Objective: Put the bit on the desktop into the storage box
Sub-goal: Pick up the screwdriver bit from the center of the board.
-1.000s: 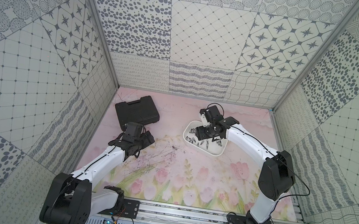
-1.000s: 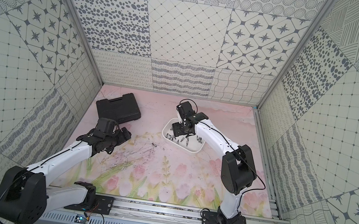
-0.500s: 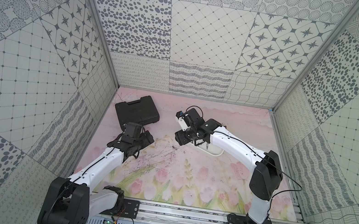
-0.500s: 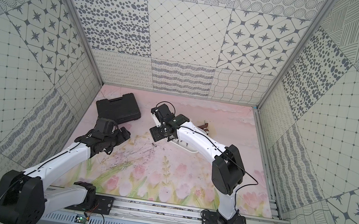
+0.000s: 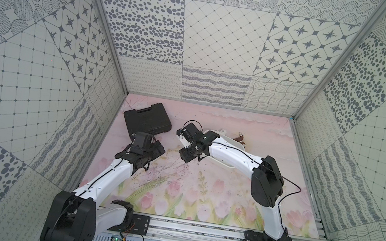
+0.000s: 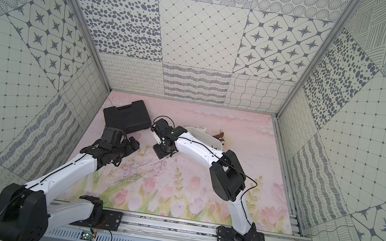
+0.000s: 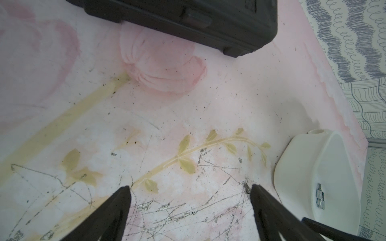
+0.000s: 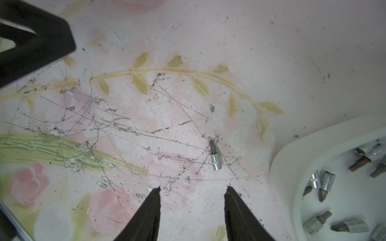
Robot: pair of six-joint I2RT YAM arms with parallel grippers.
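The right fingers (image 8: pixel 151 210) stand partly apart with nothing between them, low over the surface (image 8: pixel 261 41) and pointed at the one loose bit (image 8: pixel 215 156). The left fingers (image 7: pixel 110 210) are spread wide and empty, hovering just off the black tool case (image 5: pixel 148 119) that lies toward the far left corner of the surface.

The bit lies flat on a patch of dark scratches, left of the middle of the surface and just beside the near left corner of the storage box (image 8: pixel 292 150), apart from its wall. It sits ahead of the right fingertips, nearer one finger than the other, with its length running roughly along the way they point. The box stands in the far half of the surface, largely hidden under the right arm in both top views, and already holds several other bits (image 8: pixel 325 181). In the top views the loose bit is too small to make out.

This looks like the approach for the pick: no contact yet. The next move calls for the right fingers to advance and shift sideways until the bit is centred between them, drop to the surface, then close across its thicker socket end. It is small, round and shiny, so an off-centre pinch could roll it away.
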